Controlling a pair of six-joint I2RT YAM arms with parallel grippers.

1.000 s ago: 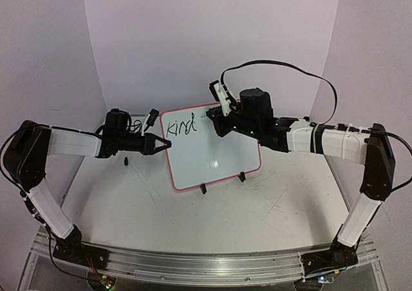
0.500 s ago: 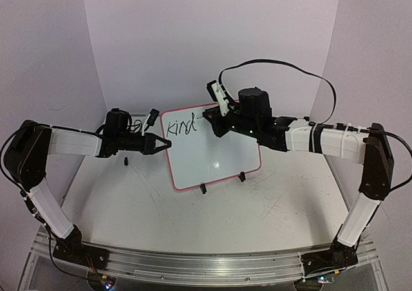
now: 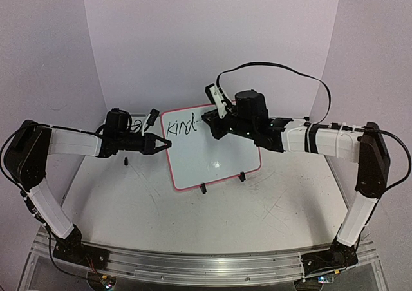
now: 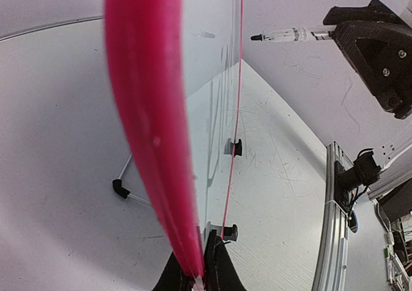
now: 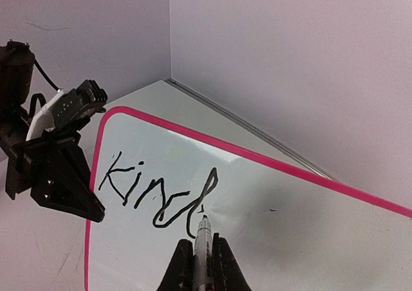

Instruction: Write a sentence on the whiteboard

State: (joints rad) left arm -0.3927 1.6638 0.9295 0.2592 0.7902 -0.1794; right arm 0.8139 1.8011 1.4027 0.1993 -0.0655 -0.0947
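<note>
Obs. 1: The whiteboard [image 3: 212, 156] stands on the desk [image 3: 193, 233], leaning back on 2 black clip feet [image 3: 203, 188] along its lower edge. It sits between the 2 sets of jaws.

Obs. 2: The left jaws are clenched on the board's left edge. In the left wrist view the red-pink rim [image 4: 151, 123] runs straight up out of the fingertips [image 4: 219, 272], 1 on each face. The rest of the board extends away from these jaws toward the right arm [image 3: 322, 140].

Obs. 3: The right jaws are clamped on a marker [image 5: 203, 249], its barrel lying between both fingers with the tip pointing forward out of them. From the left wrist the same marker [image 4: 290, 33] shows side-on, projecting from the right jaws toward the board face.

Obs. 4: The lettering [image 5: 161, 194] is black and reads "Kind", 1 word only, in the board's upper left area. It lies just ahead and left of the right jaws, and just beside the left jaws. The marker tip is right of the "d", by a small black tick. Whether the tip is touching the surface or just off it cannot be told.

Obs. 5: A black cable [image 3: 277, 65] arcs above the right arm.
</note>
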